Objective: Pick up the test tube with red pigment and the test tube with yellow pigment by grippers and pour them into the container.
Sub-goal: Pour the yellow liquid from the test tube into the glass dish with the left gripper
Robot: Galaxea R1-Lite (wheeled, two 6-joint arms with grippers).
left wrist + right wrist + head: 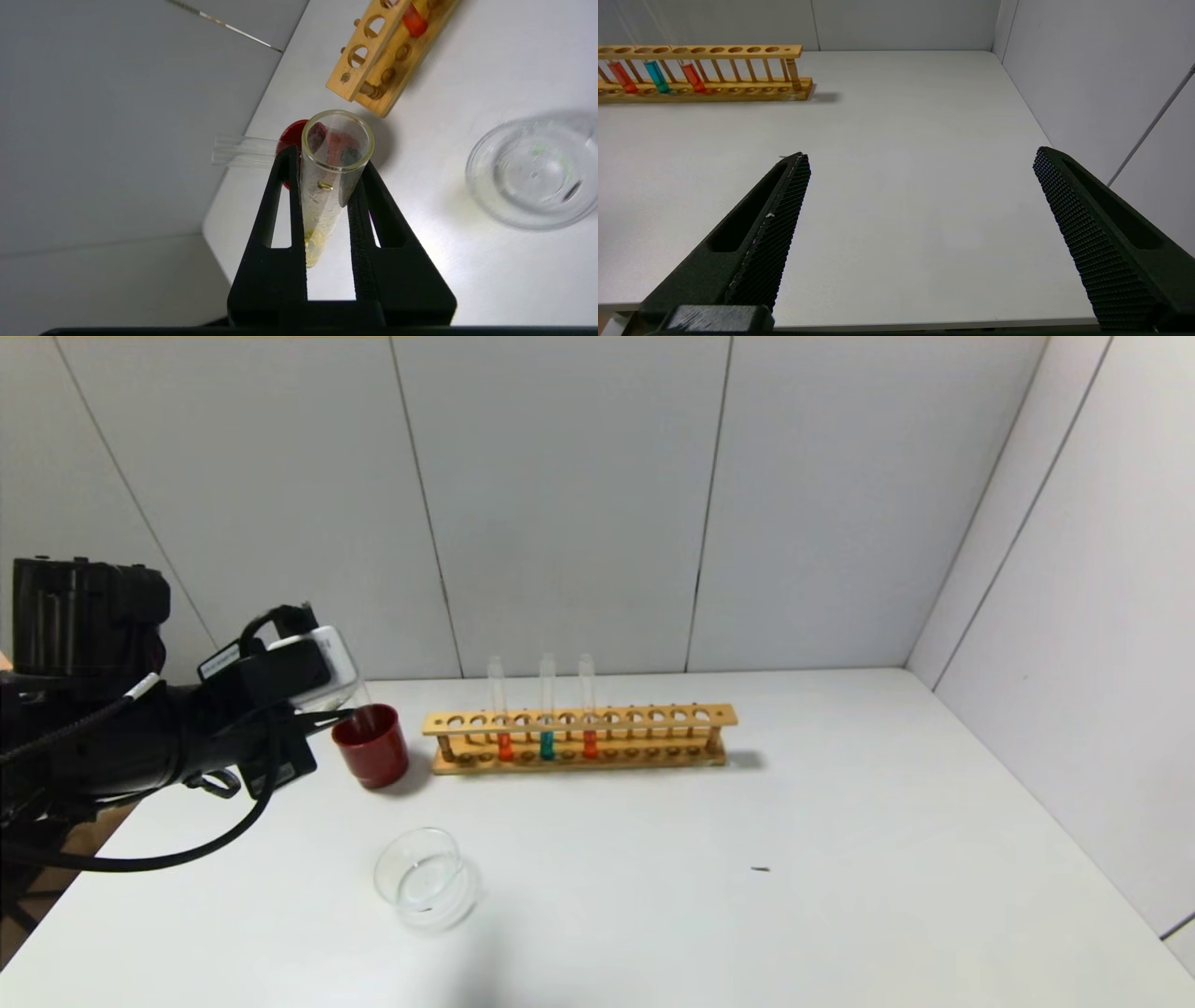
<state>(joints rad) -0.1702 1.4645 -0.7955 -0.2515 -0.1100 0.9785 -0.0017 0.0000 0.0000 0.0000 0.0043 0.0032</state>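
Observation:
My left gripper (pixel 327 158) is shut on the test tube with yellow pigment (pixel 327 196), which holds only yellow traces at its bottom and droplets on its wall. It hangs at the table's far left (pixel 322 714), right by the dark red cup (pixel 372 745). Two test tubes with red pigment (pixel 505 745) (pixel 589 743) stand in the wooden rack (pixel 579 721). The clear glass container (pixel 425 879) sits in front of the cup and also shows in the left wrist view (pixel 532 172). My right gripper (pixel 922 154) is open and empty over the table's near right part.
A teal tube (pixel 546 744) stands between the two red ones. An empty clear tube (pixel 243 150) leans out of the red cup (pixel 292 135). Grey walls close the table at the back and right. A small dark speck (pixel 761 869) lies mid-table.

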